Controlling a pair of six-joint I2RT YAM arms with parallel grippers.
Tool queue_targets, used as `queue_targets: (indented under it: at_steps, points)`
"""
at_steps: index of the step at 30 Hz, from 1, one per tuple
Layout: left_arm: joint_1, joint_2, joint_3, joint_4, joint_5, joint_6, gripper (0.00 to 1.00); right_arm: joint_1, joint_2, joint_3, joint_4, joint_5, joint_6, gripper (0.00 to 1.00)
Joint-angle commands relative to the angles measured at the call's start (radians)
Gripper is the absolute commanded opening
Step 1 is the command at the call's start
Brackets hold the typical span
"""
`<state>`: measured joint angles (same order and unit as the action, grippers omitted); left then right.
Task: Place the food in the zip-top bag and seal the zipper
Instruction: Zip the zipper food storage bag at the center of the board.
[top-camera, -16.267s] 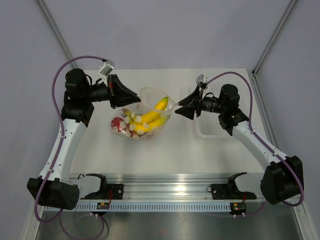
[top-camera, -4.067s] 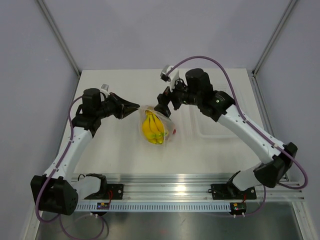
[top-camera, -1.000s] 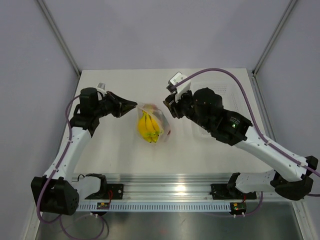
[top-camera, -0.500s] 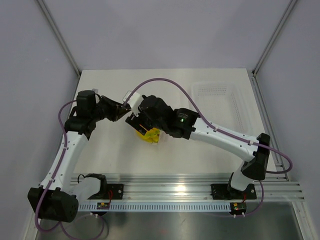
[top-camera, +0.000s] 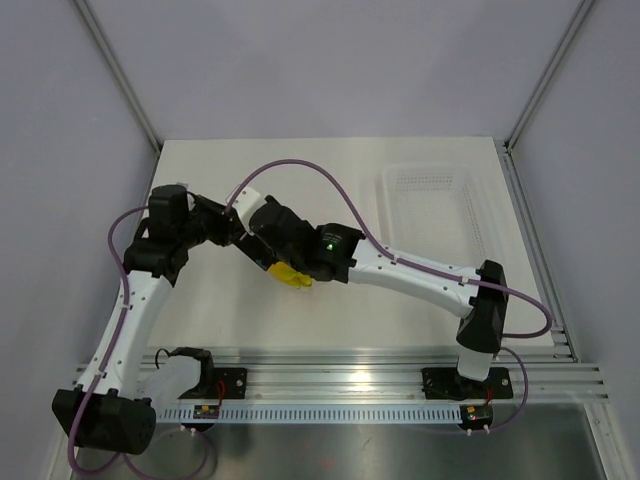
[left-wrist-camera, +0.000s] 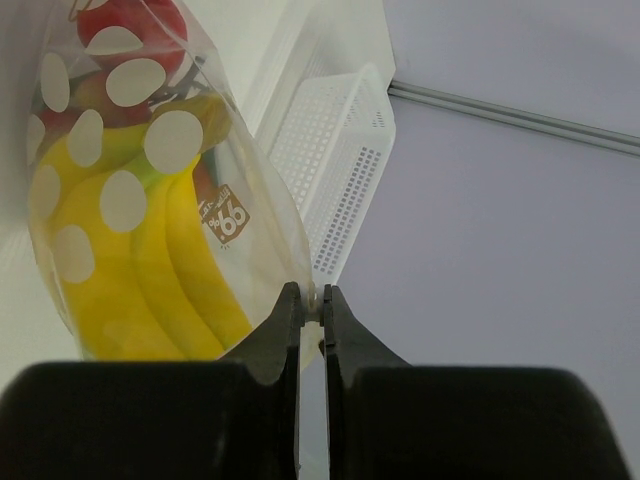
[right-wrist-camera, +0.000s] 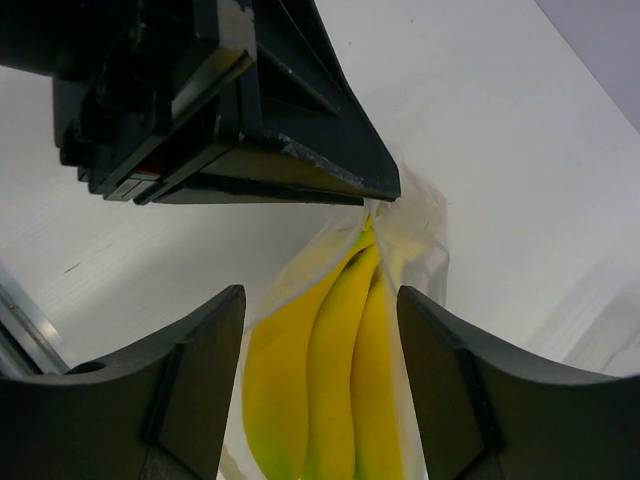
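The zip-top bag (left-wrist-camera: 125, 200), clear with pale round dots, hangs from my left gripper (left-wrist-camera: 311, 298), which is shut on its edge strip near a corner. Inside lie the yellow bananas (left-wrist-camera: 190, 275) and the round red fruits (left-wrist-camera: 135, 20). In the right wrist view my right gripper (right-wrist-camera: 320, 297) is open, its fingers (right-wrist-camera: 205, 360) standing either side of the bagged bananas (right-wrist-camera: 335, 380) without touching, just below the left gripper's tips (right-wrist-camera: 385, 190). From above, only the bananas (top-camera: 291, 276) show under the right wrist. I cannot tell whether the zipper is pressed together.
A white perforated tray (top-camera: 432, 195) stands at the back right of the table (top-camera: 380, 330). My right arm (top-camera: 410, 272) stretches across the table's middle towards the left arm (top-camera: 165, 245). An aluminium rail (top-camera: 340, 370) runs along the near edge.
My right gripper has opened and swept left along the bag until it sits beside the left gripper. The bag and left gripper have shifted slightly left.
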<state>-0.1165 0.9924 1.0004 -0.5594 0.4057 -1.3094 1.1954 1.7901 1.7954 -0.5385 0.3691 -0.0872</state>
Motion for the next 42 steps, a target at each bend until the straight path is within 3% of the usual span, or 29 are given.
queue_targets:
  at_steps: [1,5,8,10,11,13,15,16,17,20,27,31,34,38,42]
  points:
    - [-0.002,-0.032,0.049,0.032,-0.021,-0.025,0.00,0.021,0.043,0.059,0.057,0.132,0.015,0.69]
    - [-0.002,-0.043,0.046,0.024,-0.033,-0.034,0.00,0.027,0.080,0.073,0.077,0.159,0.004,0.55]
    - [-0.002,-0.049,0.043,0.024,-0.042,-0.040,0.00,0.029,0.092,0.081,0.077,0.162,0.006,0.32]
    - [-0.002,-0.049,0.043,0.023,-0.044,-0.040,0.00,0.029,0.094,0.076,0.087,0.172,0.014,0.05]
    - [-0.002,-0.049,0.043,0.023,-0.044,-0.039,0.00,0.029,0.091,0.071,0.098,0.183,0.012,0.00]
    - [-0.002,-0.051,0.044,0.024,-0.042,-0.037,0.00,0.030,0.077,0.059,0.123,0.195,0.001,0.00]
    - [-0.002,-0.052,0.046,0.032,-0.036,-0.028,0.18,0.027,0.057,0.035,0.140,0.206,-0.017,0.00]
    - [-0.002,-0.052,0.046,0.035,-0.033,-0.022,0.35,0.024,0.049,0.016,0.156,0.203,-0.023,0.00]
    - [-0.002,-0.052,0.049,0.033,-0.031,-0.007,0.67,0.012,0.026,0.003,0.163,0.177,-0.028,0.00]
    - [0.000,-0.055,0.053,0.039,-0.019,0.031,0.99,-0.031,-0.049,-0.073,0.209,0.026,-0.014,0.00]
    - [0.027,-0.047,0.098,-0.006,0.010,0.300,0.99,-0.244,-0.207,-0.212,0.252,-0.402,-0.028,0.00]
    - [0.031,-0.069,0.081,0.105,0.045,0.593,0.98,-0.394,-0.228,-0.182,0.187,-0.686,-0.036,0.00]
    - [0.031,-0.118,-0.038,0.313,0.137,0.746,0.95,-0.453,-0.228,-0.151,0.143,-0.819,-0.051,0.00]
    - [0.031,-0.169,-0.172,0.612,0.274,0.840,0.89,-0.479,-0.218,-0.120,0.097,-0.900,-0.078,0.00]
    - [0.031,-0.135,-0.110,0.575,0.432,0.982,0.88,-0.481,-0.210,-0.123,0.054,-0.955,-0.079,0.00]
